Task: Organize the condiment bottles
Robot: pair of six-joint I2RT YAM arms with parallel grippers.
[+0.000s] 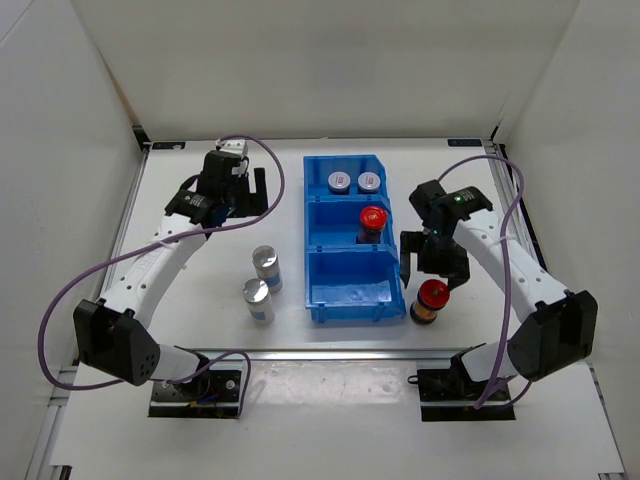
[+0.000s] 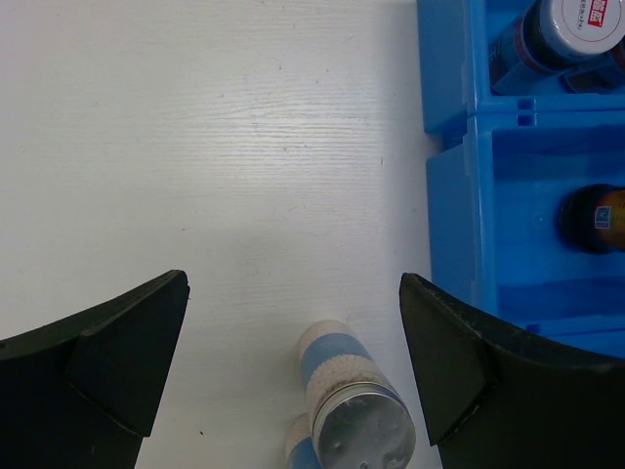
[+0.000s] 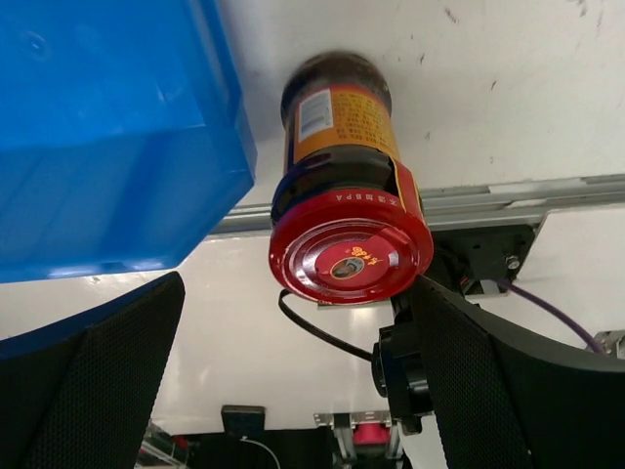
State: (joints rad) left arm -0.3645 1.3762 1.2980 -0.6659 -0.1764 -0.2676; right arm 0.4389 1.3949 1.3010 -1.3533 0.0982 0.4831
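Although both tools are spread wide and clasp nothing, the right gripper (image 3: 300,281) has a brownish round jar with a glossy red cap (image 3: 350,256) below its black, finely textured fingers (image 3: 508,391). The cap's rim appears close to one of them; I cannot tell whether they touch. This orange-labelled jar stands upright on the white table (image 1: 200,300), just beside the near right corner of the big blue moulded-plastic three-compartment bin (image 1: 355,312).

The bin's far compartment holds two dark cylindrical jars with flat grey lids (image 1: 340,181), side by side. Its middle compartment holds a second red-capped brownish jar (image 1: 372,220), toward the right wall.

Left of the bin, two small cylinders with shiny silver tops (image 1: 267,266) and blue-and-white labels stand upright near each other on the faintly grained tabletop. The left gripper (image 2: 293,283), its smooth black fingers (image 2: 117,352) released and well apart, hangs over bare table beside the bin's far left corner.
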